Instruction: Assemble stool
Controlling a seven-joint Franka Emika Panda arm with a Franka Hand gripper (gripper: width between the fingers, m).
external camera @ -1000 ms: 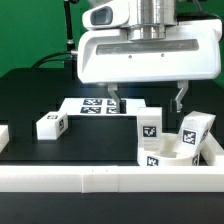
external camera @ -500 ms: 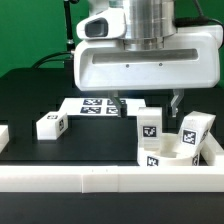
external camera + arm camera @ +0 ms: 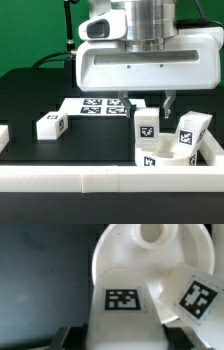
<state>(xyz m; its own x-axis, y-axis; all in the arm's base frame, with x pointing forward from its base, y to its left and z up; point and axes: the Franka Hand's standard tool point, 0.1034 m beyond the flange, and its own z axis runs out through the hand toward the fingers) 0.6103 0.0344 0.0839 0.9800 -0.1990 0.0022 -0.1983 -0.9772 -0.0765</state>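
The round white seat disc (image 3: 168,156) lies at the exterior view's right front. Two tagged legs stand upright on it, one (image 3: 147,126) nearer the middle and one (image 3: 192,131) further right. A third leg (image 3: 50,125) lies loose on the black table at the left. My gripper (image 3: 146,106) hangs over the nearer standing leg with a finger on each side. In the wrist view this leg (image 3: 122,308) fills the space between my fingers (image 3: 68,336). The gripper (image 3: 125,341) is closed on it. The second leg (image 3: 200,297) stands beside it.
The marker board (image 3: 97,105) lies flat behind the legs. A long white rail (image 3: 100,180) runs along the front, and another rail (image 3: 214,150) closes the right side next to the seat. A white piece (image 3: 3,135) shows at the left edge.
The hand has come down a little. Its fingers have drawn closer together and now stand on either side of the nearer standing leg. The seat and its two legs have moved slightly left.
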